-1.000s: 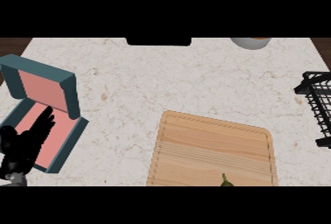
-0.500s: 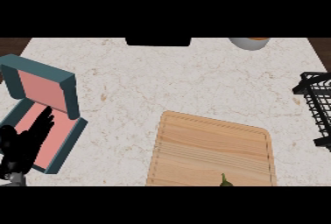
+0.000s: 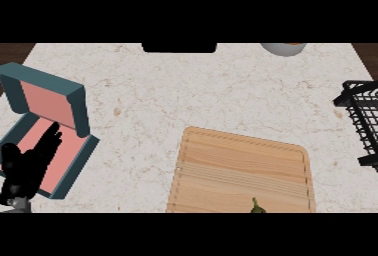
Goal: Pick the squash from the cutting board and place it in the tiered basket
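Note:
A wooden cutting board (image 3: pixel 240 172) lies on the marble counter at the lower middle-right. Only the green stem tip of the squash (image 3: pixel 256 206) shows at the board's near edge; the rest is cut off by the view's lower edge. The black wire tiered basket (image 3: pixel 362 120) stands at the right edge, partly out of view. My left hand (image 3: pixel 26 165) rests at the lower left with fingers straight and pointing up, over an open teal case. My right hand does not show.
An open teal case with a pink lining (image 3: pixel 48 127) sits at the left. A grey bowl (image 3: pixel 284 48) and a black object (image 3: pixel 179 47) stand at the counter's far edge. Bare marble (image 3: pixel 214 95) spans the middle.

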`<state>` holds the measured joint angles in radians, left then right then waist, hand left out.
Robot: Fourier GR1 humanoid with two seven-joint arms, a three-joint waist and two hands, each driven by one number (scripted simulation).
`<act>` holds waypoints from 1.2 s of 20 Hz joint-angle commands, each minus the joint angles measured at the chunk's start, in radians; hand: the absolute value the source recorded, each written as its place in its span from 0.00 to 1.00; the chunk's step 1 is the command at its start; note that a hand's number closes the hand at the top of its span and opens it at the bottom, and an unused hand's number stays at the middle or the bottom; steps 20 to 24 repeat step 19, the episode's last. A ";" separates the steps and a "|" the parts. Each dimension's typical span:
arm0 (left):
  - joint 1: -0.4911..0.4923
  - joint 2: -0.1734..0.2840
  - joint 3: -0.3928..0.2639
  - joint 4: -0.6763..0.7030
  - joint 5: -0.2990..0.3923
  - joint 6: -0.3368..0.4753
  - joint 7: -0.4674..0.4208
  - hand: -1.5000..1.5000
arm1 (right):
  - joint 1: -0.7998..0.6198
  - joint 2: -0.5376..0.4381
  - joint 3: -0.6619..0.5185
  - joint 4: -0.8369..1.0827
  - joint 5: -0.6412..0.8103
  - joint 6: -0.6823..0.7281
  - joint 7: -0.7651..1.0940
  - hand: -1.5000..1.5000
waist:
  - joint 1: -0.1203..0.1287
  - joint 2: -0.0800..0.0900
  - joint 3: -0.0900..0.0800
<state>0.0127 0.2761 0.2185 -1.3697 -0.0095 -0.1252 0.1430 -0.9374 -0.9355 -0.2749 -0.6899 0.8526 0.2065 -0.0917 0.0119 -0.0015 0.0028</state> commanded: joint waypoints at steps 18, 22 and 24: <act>0.036 0.014 0.032 -0.032 0.029 -0.019 0.040 0.50 | 0.169 -0.424 -0.626 0.399 -0.488 0.409 -0.082 0.00 | -0.037 0.001 0.002; 0.060 -0.017 0.015 -0.037 0.026 -0.017 0.018 0.50 | 0.211 -0.424 -0.643 0.411 -0.505 0.442 -0.133 0.00 | -0.039 0.000 0.002; 0.060 -0.017 0.015 -0.037 0.026 -0.017 0.018 0.50 | 0.211 -0.424 -0.643 0.411 -0.505 0.442 -0.133 0.00 | -0.039 0.000 0.002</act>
